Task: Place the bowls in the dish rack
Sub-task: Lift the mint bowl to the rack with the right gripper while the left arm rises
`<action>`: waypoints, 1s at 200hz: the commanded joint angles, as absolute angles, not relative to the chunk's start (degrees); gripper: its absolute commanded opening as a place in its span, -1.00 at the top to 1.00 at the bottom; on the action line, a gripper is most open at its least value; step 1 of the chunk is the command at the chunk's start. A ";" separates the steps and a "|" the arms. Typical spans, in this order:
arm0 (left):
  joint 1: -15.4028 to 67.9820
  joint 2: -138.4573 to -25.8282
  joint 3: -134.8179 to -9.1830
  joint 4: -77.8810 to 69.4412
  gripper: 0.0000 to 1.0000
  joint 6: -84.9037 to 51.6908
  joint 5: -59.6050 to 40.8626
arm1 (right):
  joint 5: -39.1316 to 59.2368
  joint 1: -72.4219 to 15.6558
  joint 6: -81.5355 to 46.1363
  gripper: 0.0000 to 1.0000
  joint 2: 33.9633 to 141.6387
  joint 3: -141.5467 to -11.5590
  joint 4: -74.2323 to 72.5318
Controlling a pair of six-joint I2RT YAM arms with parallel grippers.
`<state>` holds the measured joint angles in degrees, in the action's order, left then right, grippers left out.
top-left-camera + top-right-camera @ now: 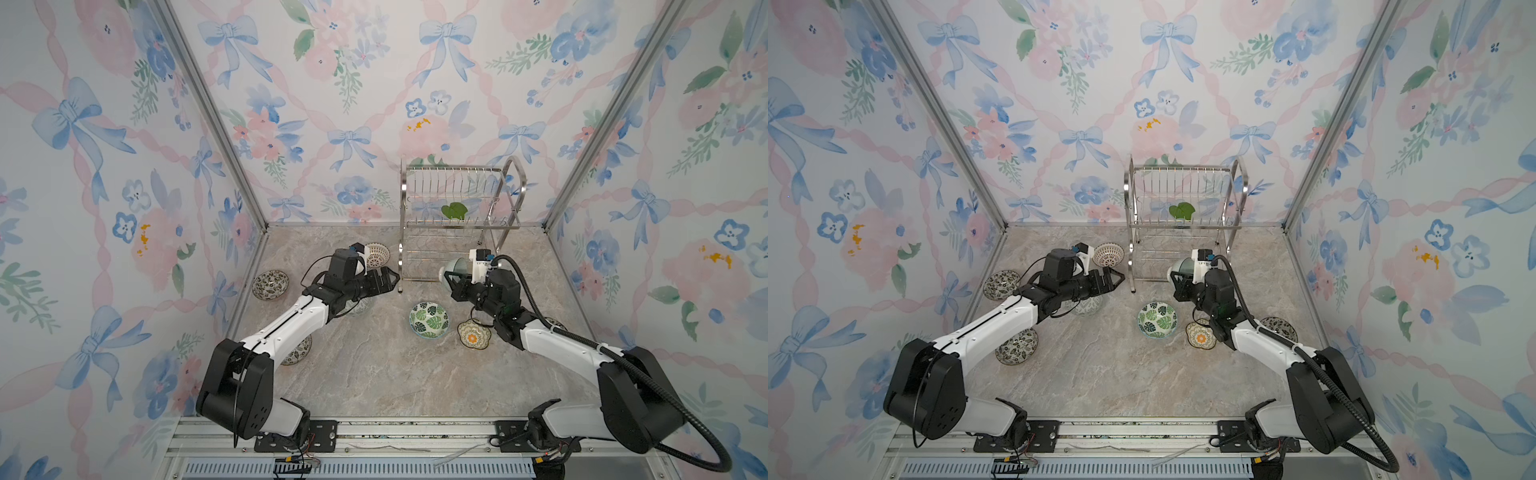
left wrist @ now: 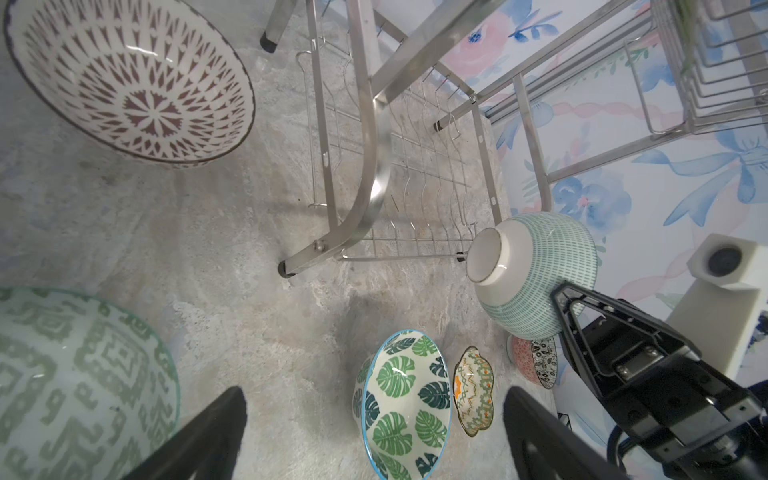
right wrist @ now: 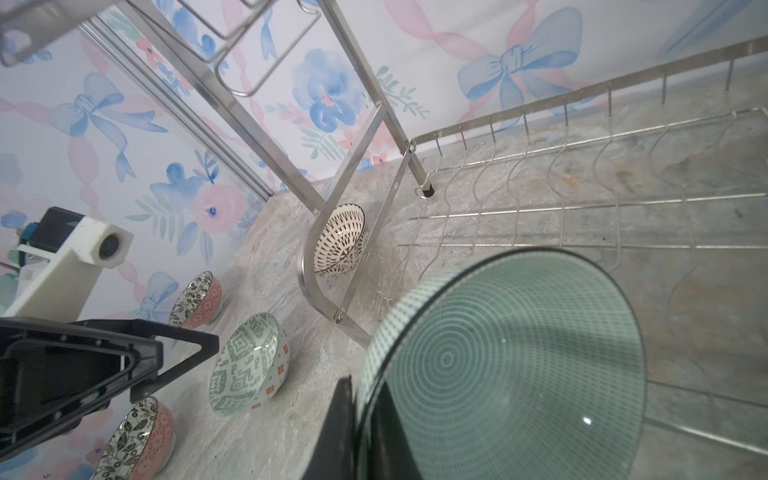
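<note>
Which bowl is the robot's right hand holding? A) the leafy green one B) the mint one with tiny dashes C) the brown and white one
B: the right gripper is shut on the rim of the mint bowl, holding it on its side by the dish rack.

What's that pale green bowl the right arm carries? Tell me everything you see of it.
The mint bowl is glossy ceramic: white with fine green dashes outside, green concentric rings inside, a dark rim and a plain white foot. The right pincer clamps its rim, holding it tipped on its side beside the lower tier of the dish rack.
</note>
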<state>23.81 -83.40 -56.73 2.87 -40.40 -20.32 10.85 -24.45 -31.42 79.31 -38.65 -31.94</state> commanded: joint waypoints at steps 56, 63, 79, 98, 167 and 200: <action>25.49 -90.57 -63.89 2.09 -0.96 -37.77 -19.60 | 16.79 -20.70 -42.00 1.00 92.67 -44.79 -53.93; 25.54 -90.91 -64.13 2.11 -0.96 -37.67 -19.65 | 16.95 -20.59 -42.26 1.00 93.44 -45.34 -54.36; 25.49 -91.56 -64.76 2.04 -0.96 -37.65 -19.68 | 17.27 -20.14 -43.42 1.00 94.51 -46.27 -56.54; 25.56 -92.71 -65.74 2.08 -0.96 -37.53 -19.73 | 18.45 -19.91 -45.17 1.00 98.79 -47.58 -60.37; 25.48 -95.64 -68.27 2.36 -0.96 -37.17 -20.02 | 19.95 -20.90 -52.27 1.00 111.04 -55.37 -71.43; 25.47 -95.93 -69.25 3.13 -0.96 -36.79 -19.73 | 19.60 -20.85 -54.02 1.00 114.86 -58.79 -73.09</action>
<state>25.21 -95.33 -67.35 2.76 -38.48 -19.92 19.14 -20.43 -52.47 113.06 -54.54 -64.07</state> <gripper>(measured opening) 0.980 0.098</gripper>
